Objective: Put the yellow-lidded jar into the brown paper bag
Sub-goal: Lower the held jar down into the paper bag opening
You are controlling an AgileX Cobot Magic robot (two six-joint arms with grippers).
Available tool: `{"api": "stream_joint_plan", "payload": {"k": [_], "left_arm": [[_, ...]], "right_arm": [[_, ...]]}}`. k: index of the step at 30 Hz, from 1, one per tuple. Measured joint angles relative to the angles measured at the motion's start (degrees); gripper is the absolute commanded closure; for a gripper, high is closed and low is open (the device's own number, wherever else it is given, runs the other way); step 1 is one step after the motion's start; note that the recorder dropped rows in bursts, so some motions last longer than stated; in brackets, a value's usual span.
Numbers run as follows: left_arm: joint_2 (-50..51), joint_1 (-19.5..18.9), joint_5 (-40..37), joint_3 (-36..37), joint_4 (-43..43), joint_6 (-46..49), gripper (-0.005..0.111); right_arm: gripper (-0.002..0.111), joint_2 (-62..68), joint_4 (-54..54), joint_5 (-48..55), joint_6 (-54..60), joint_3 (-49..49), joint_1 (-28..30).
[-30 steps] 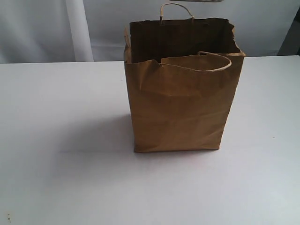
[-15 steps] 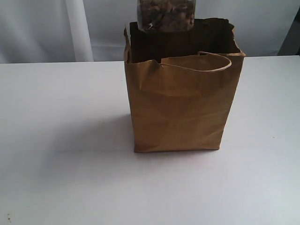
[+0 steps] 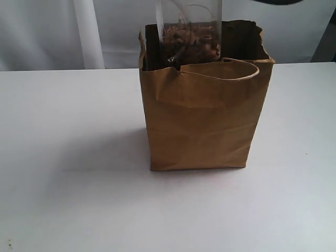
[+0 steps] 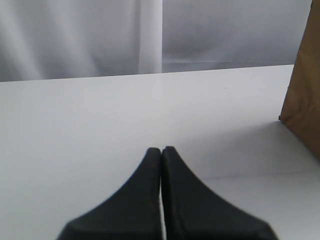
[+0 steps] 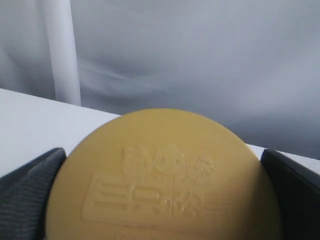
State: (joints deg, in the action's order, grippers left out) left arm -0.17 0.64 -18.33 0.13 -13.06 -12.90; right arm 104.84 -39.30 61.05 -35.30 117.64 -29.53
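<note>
The brown paper bag [image 3: 202, 121] stands upright in the middle of the white table, and one side of it shows in the left wrist view [image 4: 305, 100]. The yellow-lidded jar [image 3: 189, 44] hangs in the bag's mouth. Its clear body with brown bits is partly below the rim, and its top is cut off by the exterior frame. In the right wrist view the mustard-yellow lid [image 5: 165, 175] fills the space between the fingers of my right gripper [image 5: 162, 192], which is shut on it. My left gripper [image 4: 161, 150] is shut and holds nothing, low over the table beside the bag.
The white table [image 3: 73, 157] runs out on every side of the bag. A pale curtain with a white post [image 3: 84, 31] hangs behind its far edge. One cord handle [image 3: 247, 65] droops over the bag's near rim.
The jar has come down from above the frame. One second ago it was out of view, half a second ago it was just over the mouth, and now it is partly inside.
</note>
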Motion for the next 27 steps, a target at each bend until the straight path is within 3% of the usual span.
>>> {"api": "stream_joint_plan", "payload": {"k": [27], "left_arm": [[0.0, 0.0, 0.0, 0.0, 0.0, 0.0, 0.106]], "right_arm": [[0.108, 5.7, 9.2, 9.3, 13.5, 0.0, 0.9]]}}
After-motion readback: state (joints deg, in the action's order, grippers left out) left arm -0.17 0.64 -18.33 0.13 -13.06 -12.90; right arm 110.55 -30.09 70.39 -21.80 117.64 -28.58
